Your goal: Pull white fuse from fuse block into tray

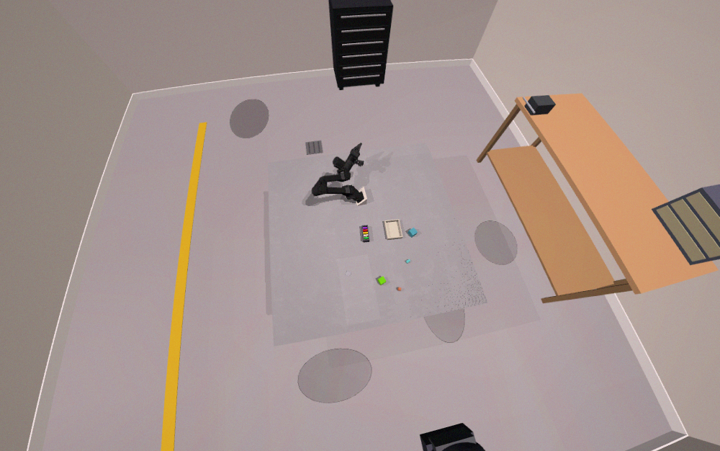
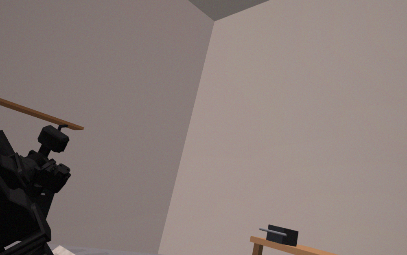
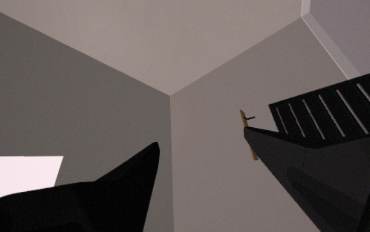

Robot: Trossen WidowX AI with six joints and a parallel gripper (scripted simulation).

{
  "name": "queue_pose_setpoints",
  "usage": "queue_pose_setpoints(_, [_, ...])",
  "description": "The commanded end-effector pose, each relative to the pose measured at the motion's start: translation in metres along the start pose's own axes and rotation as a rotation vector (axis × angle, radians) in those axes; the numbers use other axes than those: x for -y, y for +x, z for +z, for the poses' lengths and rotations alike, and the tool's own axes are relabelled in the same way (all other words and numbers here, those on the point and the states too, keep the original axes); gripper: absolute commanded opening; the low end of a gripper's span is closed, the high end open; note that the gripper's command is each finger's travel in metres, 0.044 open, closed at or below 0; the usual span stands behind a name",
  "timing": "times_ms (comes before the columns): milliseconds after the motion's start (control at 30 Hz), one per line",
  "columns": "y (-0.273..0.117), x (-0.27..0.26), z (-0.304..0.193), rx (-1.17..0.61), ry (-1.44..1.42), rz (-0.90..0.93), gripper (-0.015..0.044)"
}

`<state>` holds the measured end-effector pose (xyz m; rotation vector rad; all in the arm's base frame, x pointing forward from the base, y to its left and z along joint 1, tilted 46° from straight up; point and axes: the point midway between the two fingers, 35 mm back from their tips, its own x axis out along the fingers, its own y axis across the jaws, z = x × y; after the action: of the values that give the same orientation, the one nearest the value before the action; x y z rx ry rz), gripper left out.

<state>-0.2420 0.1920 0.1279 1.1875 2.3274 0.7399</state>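
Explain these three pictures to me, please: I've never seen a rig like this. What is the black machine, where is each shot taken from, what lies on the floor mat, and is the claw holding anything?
The black machine is a jointed robot arm ending in a two-fingered claw. The top view looks down on the room from high up. The exterior view sits low beside the arm, facing the walls. The wrist view rides on the arm and now points up at the ceiling corner, with one finger on each side. On the mat lie a fuse block with coloured fuses, a pale tray beside it, and small blocks: blue and green. The white fuse is too small to pick out. The claw is open and holds nothing.
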Motion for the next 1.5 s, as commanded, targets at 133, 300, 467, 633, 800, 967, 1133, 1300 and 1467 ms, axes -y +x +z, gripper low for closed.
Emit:
queue_pose_setpoints(133, [0.027, -0.028, 0.04, 0.217, -0.293, 0.045, 0.0269])
queue_pose_setpoints(300, [0.046, -0.077, 0.105, 0.552, -0.668, -0.008, 0.0138])
queue_pose_setpoints(467, [0.042, -0.117, 0.158, 0.809, -0.902, -0.147, 0.0065])
queue_pose_setpoints(633, [0.024, -0.154, 0.206, 1.022, -1.069, -0.352, 0.0065])
queue_pose_setpoints(800, [-0.008, -0.188, 0.249, 1.176, -1.196, -0.606, 0.0065])
queue_pose_setpoints(967, [-0.049, -0.214, 0.288, 1.268, -1.251, -0.935, 0.0065])
queue_pose_setpoints(1133, [-0.103, -0.233, 0.317, 1.284, -1.242, -1.264, 0.0065])
queue_pose_setpoints(1300, [-0.165, -0.243, 0.339, 1.175, -1.17, -1.637, 0.0065])
queue_pose_setpoints(1467, [-0.23, -0.246, 0.351, 1.007, -1.036, -1.91, 0.0065])
